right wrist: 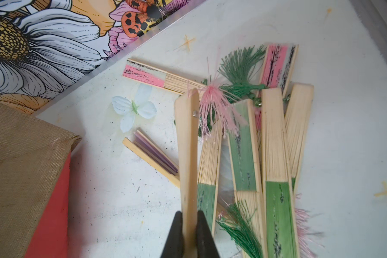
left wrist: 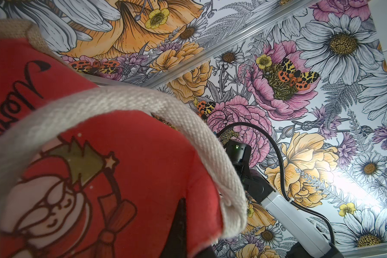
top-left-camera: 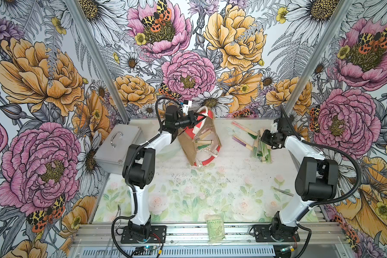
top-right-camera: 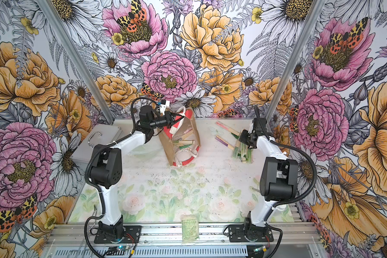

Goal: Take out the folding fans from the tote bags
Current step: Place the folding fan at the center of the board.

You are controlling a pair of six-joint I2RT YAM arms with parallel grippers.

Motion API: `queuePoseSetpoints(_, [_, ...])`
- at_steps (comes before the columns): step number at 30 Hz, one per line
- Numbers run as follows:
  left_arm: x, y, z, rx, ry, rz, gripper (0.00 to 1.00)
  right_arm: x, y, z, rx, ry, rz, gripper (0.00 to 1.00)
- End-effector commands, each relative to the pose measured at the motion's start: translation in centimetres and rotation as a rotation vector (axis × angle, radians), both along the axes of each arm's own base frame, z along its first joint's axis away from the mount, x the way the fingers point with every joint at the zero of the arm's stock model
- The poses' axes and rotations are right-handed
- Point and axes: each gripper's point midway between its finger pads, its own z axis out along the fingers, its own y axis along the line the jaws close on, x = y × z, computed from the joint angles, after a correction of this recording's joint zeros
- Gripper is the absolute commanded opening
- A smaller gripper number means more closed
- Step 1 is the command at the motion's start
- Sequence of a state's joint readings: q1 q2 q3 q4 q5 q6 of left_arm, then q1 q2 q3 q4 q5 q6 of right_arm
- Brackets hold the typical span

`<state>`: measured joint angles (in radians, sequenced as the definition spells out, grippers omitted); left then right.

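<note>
Pale wooden fan [right wrist: 188, 145], clamped in the right gripper [right wrist: 190, 215], points lengthwise out over the pile [right wrist: 275, 145] beside the tote bag [top-left-camera: 188, 145], the bag seemingly pinched by the closed left gripper [top-left-camera: 197, 118].

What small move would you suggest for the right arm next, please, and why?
Probably open the right gripper: it is shut on a fan right by the pile of fans, and more fans lie in the tote bag.

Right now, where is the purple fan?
In a top view the purple fan lies on the table between the tote bag and the fan pile by the right gripper.
</note>
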<state>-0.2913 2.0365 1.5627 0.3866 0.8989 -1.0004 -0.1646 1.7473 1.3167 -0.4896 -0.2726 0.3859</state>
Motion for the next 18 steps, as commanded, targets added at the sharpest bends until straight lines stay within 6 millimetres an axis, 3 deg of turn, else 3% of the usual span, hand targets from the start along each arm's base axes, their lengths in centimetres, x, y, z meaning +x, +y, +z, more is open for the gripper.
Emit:
queuePoseSetpoints(1, [-0.3, 0.2, 2.4, -0.028, -0.062, -0.015, 0.0, -0.6, -0.6, 0.0, -0.01, 0.02, -0.025, 0.17])
queuePoseSetpoints(4, [-0.3, 0.1, 2.4, -0.03, -0.063, -0.021, 0.0, -1.2, -1.2, 0.1, -0.042, 0.03, -0.042, 0.36])
queuePoseSetpoints(11, [-0.3, -0.1, 2.5, -0.031, -0.064, -0.026, 0.0, -1.9, -1.5, 3.6, -0.105, -0.054, -0.026, 0.53])
queuePoseSetpoints(14, [-0.3, -0.1, 2.5, -0.031, -0.063, -0.027, 0.0, -1.7, 2.0, 6.6, -0.106, -0.188, 0.145, 0.54])
queuePoseSetpoints(18, [-0.4, -0.4, 2.7, -0.033, -0.068, -0.034, 0.0, -2.8, 9.0, 8.8, -0.171, -0.349, 0.434, 0.53])
